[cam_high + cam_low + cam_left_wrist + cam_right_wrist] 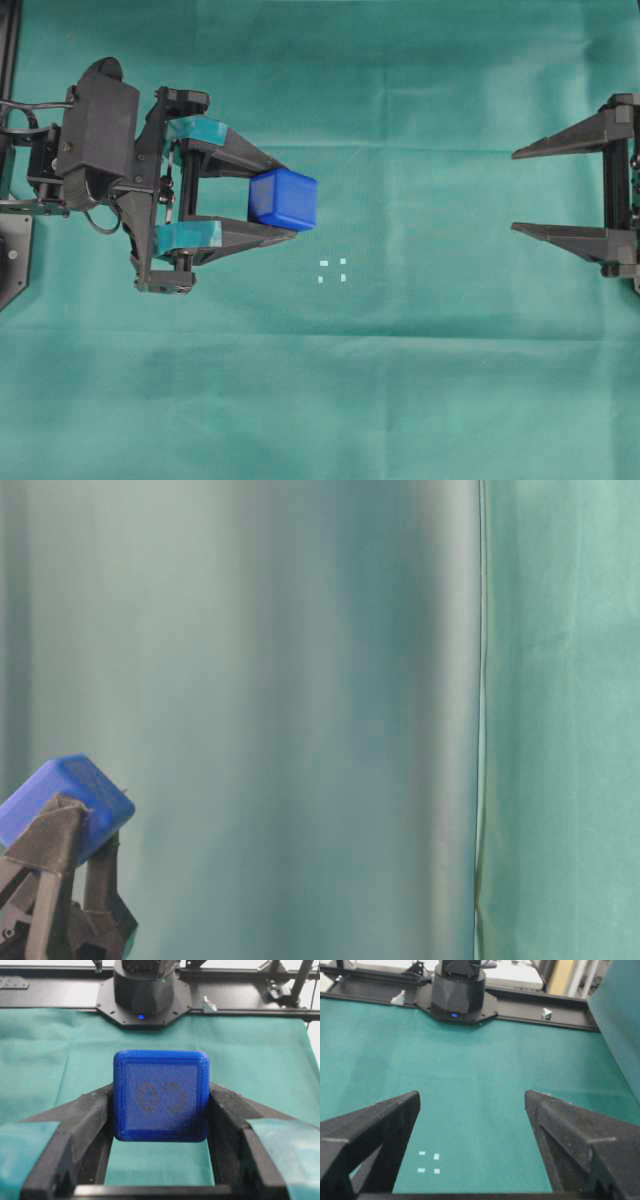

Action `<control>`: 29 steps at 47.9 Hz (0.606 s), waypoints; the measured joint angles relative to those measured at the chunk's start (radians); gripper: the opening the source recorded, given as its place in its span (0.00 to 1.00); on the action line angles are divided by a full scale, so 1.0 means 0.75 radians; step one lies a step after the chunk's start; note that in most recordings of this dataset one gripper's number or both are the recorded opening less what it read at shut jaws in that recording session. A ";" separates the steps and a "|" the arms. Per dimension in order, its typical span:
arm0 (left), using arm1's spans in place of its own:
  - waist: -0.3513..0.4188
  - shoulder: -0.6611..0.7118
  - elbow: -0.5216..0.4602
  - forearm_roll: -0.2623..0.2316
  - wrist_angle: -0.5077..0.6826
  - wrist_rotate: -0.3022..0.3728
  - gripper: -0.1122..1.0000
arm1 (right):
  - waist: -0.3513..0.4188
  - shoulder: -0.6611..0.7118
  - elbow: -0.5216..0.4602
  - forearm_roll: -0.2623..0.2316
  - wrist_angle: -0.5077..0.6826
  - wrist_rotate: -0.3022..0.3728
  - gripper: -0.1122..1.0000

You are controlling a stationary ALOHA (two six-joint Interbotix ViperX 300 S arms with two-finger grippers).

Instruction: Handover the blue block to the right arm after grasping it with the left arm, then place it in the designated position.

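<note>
- The blue block [160,1095] sits pinched between the fingers of my left gripper [288,203] — in the left wrist view its flat face fills the middle, with a faint dark mark on it.
- My left gripper's teal pads [200,130] show near the finger bases; both fingertips press on the block's sides, and in the table-level view the block [62,798] is tilted and lifted clear of the green cloth [400,380] on the bench.
- Just beyond the block, towards the middle of the overhead view, the designated position [332,270] shows as four tiny white marks in a square, bare cloth between them — the block is near it but apart from it, up and to the left.
- Farther off, at the right edge of the overhead view, my right gripper [513,190] has its plain black fingers spread wide, with nothing between them; its wrist view shows the marks [429,1163] low down between the fingers.
- Well apart, the two grippers face each other across the cloth.
</note>
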 measured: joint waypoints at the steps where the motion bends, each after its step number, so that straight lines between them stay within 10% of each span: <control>1: 0.000 0.002 0.000 0.000 0.000 0.000 0.52 | 0.000 0.000 0.000 0.000 0.002 -0.004 0.94; 8: 0.000 0.000 0.000 0.000 0.000 0.000 0.52 | 0.002 0.002 -0.006 -0.037 0.002 -0.025 0.94; 29: 0.000 0.000 0.000 0.000 0.002 0.000 0.52 | 0.000 0.004 -0.121 -0.415 0.076 -0.235 0.93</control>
